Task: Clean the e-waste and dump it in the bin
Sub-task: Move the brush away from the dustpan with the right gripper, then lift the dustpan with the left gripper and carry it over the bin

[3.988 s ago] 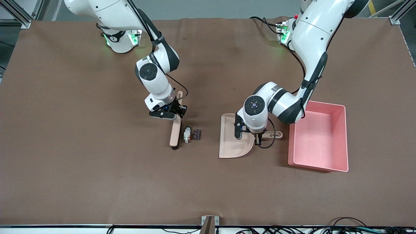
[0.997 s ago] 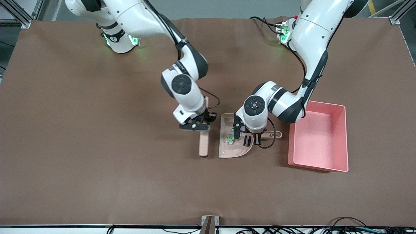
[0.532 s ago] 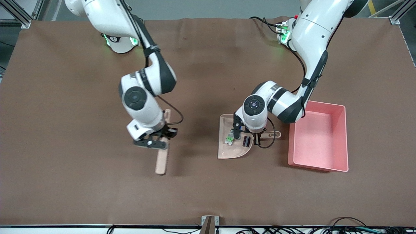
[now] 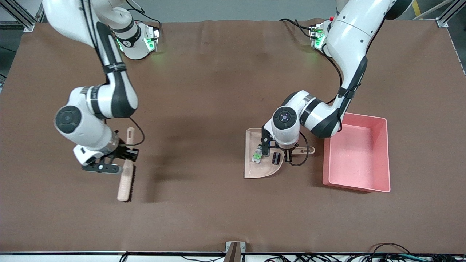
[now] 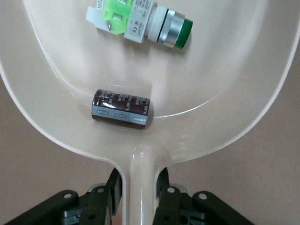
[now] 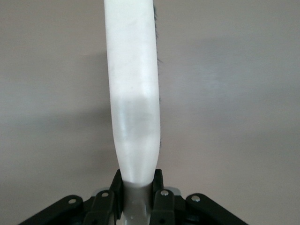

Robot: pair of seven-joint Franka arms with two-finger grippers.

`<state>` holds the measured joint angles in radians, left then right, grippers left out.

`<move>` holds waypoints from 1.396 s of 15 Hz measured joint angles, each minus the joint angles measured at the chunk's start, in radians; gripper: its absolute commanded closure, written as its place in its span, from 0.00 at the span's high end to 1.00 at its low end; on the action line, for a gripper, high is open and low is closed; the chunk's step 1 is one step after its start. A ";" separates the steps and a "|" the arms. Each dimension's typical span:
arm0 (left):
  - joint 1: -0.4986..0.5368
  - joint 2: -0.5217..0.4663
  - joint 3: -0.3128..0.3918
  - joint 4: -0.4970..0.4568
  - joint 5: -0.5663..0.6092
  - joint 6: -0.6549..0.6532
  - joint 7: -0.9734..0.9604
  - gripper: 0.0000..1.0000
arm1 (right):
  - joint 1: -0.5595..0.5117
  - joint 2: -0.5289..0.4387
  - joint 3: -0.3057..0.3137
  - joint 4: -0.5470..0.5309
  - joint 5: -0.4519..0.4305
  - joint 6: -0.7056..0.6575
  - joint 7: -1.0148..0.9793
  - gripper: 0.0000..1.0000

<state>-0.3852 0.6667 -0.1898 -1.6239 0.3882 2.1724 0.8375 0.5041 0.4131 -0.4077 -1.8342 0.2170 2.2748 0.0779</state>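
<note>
1. The right end effector (image 4: 117, 163), in the lower left of the front view, has swung well away from the dustpan (image 4: 260, 171) toward the right arm's end of the table (image 4: 218, 91). It is clamped on the handle of a beige brush (image 4: 125, 182) that it carries clear of the work.
2. That suggests sweeping is finished: both pieces of e-waste now lie in the dustpan, right of centre in the front view.
3. The left end effector (image 4: 280, 155) is closed tight on the dustpan handle (image 5: 139, 183).
4. The whitish part (image 5: 140, 21) with green and metal bits lies near the pan's open mouth, its long axis across the pan.
5. The dark ribbed block (image 5: 121, 108) lies closer to the handle, also crosswise.
6. The pink bin (image 4: 358, 154) stands just beside the dustpan, toward the left arm's end of the table. Tipping the pan into it is probably next.
</note>
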 measured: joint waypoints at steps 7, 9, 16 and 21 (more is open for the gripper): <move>-0.004 0.000 0.000 0.022 -0.019 -0.010 -0.073 0.00 | -0.161 -0.012 0.002 -0.150 0.001 0.172 -0.235 0.01; -0.004 0.000 0.000 0.046 -0.019 -0.021 -0.082 0.00 | -0.182 -0.012 0.003 -0.214 0.003 0.244 -0.256 0.01; -0.012 -0.036 -0.012 0.132 -0.023 -0.164 -0.091 0.00 | -0.185 -0.074 0.015 -0.366 0.098 0.280 -0.260 0.01; 0.023 -0.114 -0.013 0.114 -0.023 -0.294 0.011 0.00 | -0.183 -0.164 0.021 -0.553 0.100 0.446 -0.260 0.01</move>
<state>-0.3622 0.5530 -0.2027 -1.5094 0.3651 1.8782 0.8484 0.3211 0.2492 -0.3868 -2.3877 0.3167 2.7206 -0.1820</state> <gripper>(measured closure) 0.661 0.727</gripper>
